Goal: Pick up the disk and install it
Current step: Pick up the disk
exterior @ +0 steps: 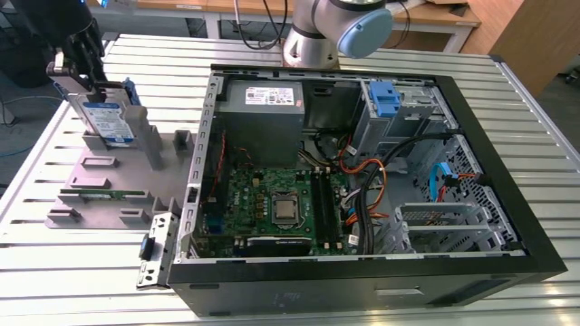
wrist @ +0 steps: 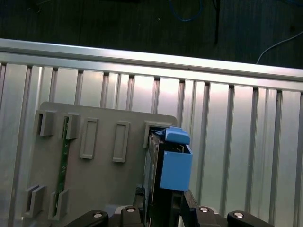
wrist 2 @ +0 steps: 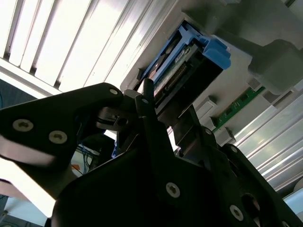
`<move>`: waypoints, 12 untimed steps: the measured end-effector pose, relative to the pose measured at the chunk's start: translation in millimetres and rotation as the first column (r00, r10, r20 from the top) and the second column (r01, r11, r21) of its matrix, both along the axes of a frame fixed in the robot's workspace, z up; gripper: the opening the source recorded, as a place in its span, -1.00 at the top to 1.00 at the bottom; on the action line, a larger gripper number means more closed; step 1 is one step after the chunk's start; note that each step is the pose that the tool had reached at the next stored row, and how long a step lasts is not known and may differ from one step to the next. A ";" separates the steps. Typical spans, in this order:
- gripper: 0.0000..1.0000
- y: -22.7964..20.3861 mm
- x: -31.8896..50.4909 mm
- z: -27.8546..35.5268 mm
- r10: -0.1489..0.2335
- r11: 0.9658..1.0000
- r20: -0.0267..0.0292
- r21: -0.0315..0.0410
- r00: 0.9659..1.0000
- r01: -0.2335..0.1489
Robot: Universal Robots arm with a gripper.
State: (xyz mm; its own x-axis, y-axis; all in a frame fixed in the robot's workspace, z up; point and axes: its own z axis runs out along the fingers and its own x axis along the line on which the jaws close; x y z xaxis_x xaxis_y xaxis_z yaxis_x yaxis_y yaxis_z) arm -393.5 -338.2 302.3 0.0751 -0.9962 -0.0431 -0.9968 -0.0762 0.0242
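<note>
The disk point(exterior: 109, 121), a silver-grey drive with a white-and-blue label in a blue caddy, stands on edge in a slot of the grey fixture point(exterior: 100, 183) at the exterior view's left, outside the computer case. My gripper point(exterior: 86, 85) reaches down onto its upper end. In both wrist views the black fingers point(wrist 2: 147, 101) press the two faces of the disk point(wrist 2: 189, 61), so the gripper point(wrist 2: 170, 111) is shut on it. The caddy's blue end tab point(wrist: 176, 136) sits up by my gripper, with the disk point(wrist: 173, 165) running down to the grey slot.
The open computer case point(exterior: 490, 170) lies to the exterior view's right, holding a motherboard point(exterior: 281, 204), a grey power supply point(exterior: 263, 102), cables and a blue bracket point(exterior: 387, 98) in the drive bay. A green memory stick point(exterior: 109, 195) rests on the fixture. The slatted metal table point(exterior: 73, 272) carries everything.
</note>
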 end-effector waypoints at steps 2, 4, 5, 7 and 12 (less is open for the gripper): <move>0.15 0.0 0.0 0.0 0.000 1.000 0.000 0.000 1.000 0.000; 0.15 0.0 0.0 -0.1 0.000 1.000 0.000 0.000 1.000 0.000; 0.18 0.0 0.0 -0.1 0.000 1.000 0.000 0.000 1.000 0.000; 0.18 0.0 0.0 -0.1 0.000 1.000 0.000 0.000 1.000 0.000; 0.28 0.0 0.0 -0.1 0.000 1.000 0.000 0.000 1.000 0.000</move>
State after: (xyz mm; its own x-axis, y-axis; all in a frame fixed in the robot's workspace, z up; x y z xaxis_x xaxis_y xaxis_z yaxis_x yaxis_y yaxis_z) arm -393.5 -338.2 302.1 0.0751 -0.9962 -0.0431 -0.9968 -0.0762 0.0242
